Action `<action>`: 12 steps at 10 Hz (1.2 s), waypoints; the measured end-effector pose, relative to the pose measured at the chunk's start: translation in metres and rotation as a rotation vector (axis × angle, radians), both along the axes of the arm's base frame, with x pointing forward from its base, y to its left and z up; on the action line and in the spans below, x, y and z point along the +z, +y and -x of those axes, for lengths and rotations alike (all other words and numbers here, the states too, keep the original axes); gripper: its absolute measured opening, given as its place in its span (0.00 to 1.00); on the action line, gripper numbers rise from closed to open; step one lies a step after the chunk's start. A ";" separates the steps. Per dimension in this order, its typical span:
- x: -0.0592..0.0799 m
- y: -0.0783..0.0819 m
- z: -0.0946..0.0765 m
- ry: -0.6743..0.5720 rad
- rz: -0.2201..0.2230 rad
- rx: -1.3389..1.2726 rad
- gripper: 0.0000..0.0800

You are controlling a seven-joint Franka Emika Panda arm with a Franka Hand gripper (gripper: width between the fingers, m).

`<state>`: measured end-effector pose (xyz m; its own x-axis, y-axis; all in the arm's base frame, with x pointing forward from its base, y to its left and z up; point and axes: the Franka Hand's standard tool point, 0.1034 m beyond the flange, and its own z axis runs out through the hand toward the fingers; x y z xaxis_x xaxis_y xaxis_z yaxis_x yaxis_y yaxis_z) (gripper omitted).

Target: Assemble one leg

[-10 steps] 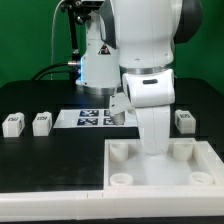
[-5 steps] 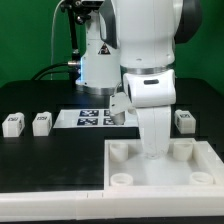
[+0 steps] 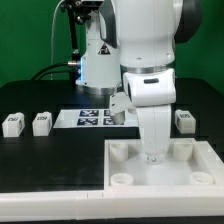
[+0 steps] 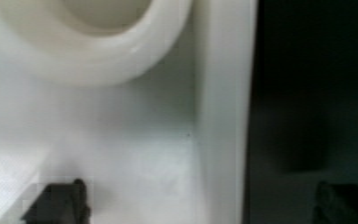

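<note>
Three legs (image 3: 13,124) (image 3: 41,122) (image 3: 184,120) sit loose on the black worktop (image 3: 50,160), pincer (image 4: 199,200) hangs spread open right over the white panel (image 3: 160,172), close to one round corner socket (image 4: 105,30).

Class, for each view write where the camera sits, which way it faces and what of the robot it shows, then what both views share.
Exterior view: off the arm, slightly above the table, facing the arm across the panel; shows the arm and gripper, with legs and the marker board beyond.
Wrist view: on the wrist, looking down onto the panel, a socket and the panel's edge; only the fingertips show.
Shared: the panel and the gripper.
</note>
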<state>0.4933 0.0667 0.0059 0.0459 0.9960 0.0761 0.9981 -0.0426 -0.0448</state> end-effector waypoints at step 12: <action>0.062 0.085 0.018 0.036 0.045 -0.770 0.81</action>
